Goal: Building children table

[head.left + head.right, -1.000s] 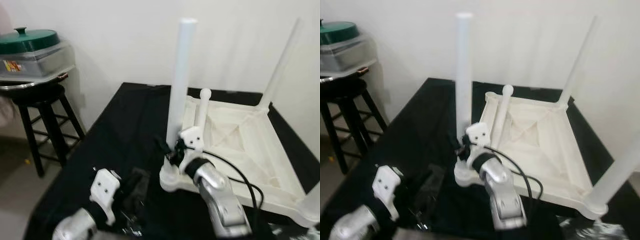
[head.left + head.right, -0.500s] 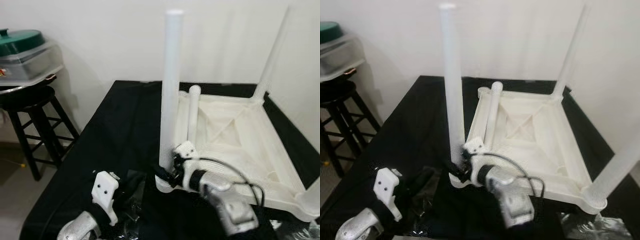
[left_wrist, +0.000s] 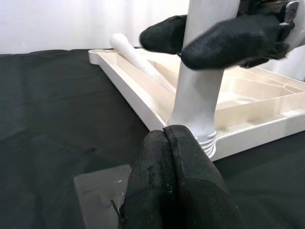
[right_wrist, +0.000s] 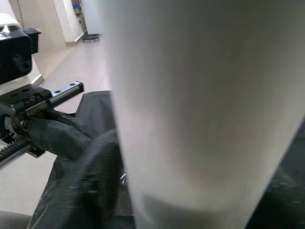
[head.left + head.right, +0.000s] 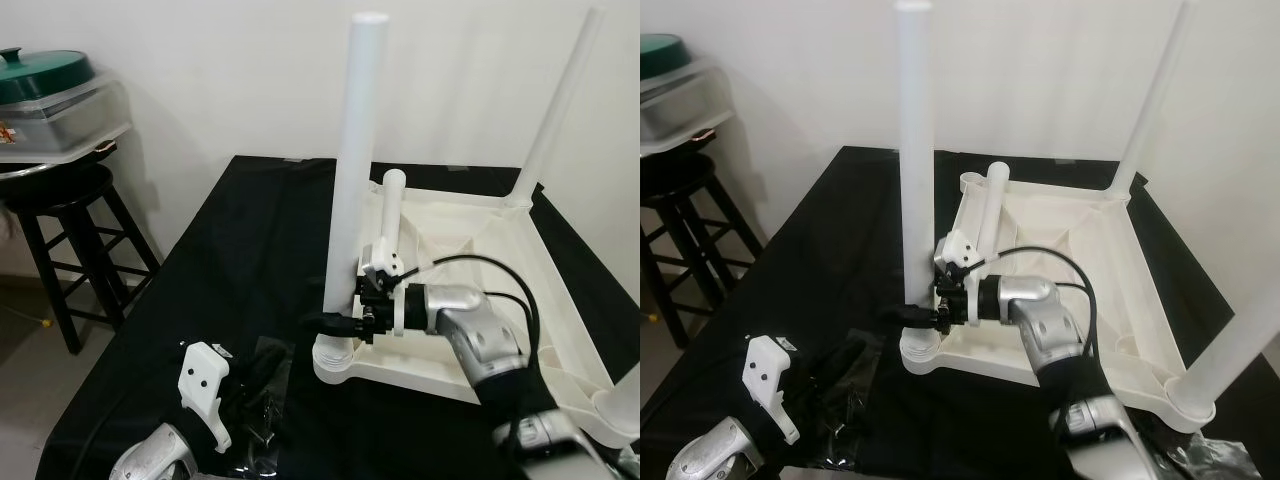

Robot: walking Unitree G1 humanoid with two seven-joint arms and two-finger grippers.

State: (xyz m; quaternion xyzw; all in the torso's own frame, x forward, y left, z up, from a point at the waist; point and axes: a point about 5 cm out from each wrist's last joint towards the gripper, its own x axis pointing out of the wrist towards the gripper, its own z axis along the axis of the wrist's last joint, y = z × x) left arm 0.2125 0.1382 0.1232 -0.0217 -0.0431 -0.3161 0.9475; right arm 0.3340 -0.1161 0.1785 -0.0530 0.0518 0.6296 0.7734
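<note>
The upturned white table top (image 5: 500, 290) lies on the black table (image 5: 230, 260), centre right of the frame. Its near-left leg (image 5: 350, 180) stands in the corner socket, grasped low by the right gripper (image 5: 345, 322). The leg should be held vertical while it is turned (a tilt may jam it). The left gripper (image 3: 174, 191), clenched empty, waits at lower left. Against half a second ago, the right forearm reaches in flatter, from the right.

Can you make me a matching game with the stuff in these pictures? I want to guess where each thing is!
Things:
1. near table leg
2. loose leg
3. green lid
4. left gripper

Places:
A. lying in the upturned tabletop
B. on the container on the black stool
C. upright, held low by the right gripper
D. low over the black cloth

Pairs: 1-C, 2-A, 3-B, 4-D
</note>
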